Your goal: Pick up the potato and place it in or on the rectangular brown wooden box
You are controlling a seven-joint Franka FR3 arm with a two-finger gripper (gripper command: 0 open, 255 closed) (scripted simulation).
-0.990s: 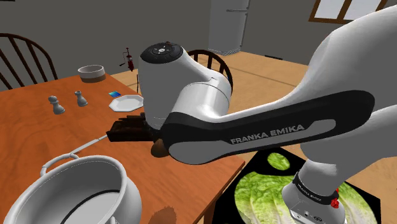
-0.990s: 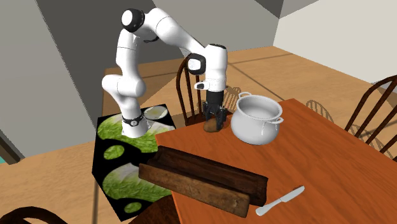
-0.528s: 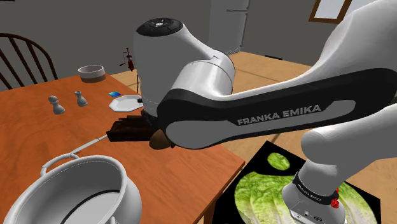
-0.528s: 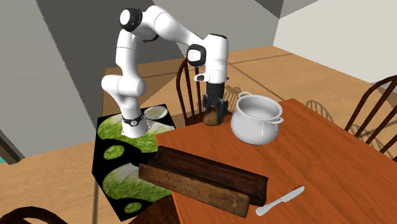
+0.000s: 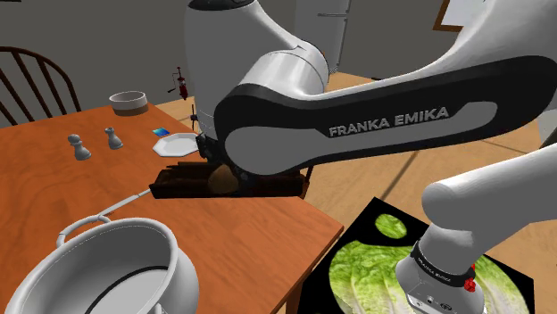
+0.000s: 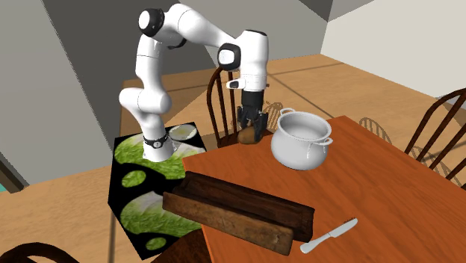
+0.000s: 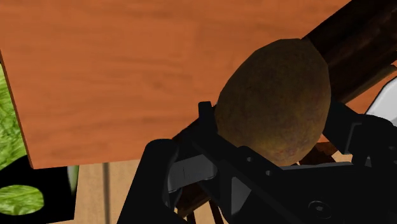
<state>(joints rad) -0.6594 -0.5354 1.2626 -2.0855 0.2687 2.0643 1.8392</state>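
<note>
Shoulder view: big white arm (image 5: 375,125) sweeps across table (image 5: 54,192). Brown potato (image 5: 221,181) peeks out under it, in line with dark wooden box (image 5: 174,186). Grip on it hidden from here.

Second exterior view: gripper (image 6: 251,131) hangs beside white pot (image 6: 301,140), potato at its tip, just above table corner. Box lies across another table edge, well apart from potato.

Wrist view: both black fingers (image 7: 207,124) clamped against potato's sides. Box shows beyond potato.
</note>
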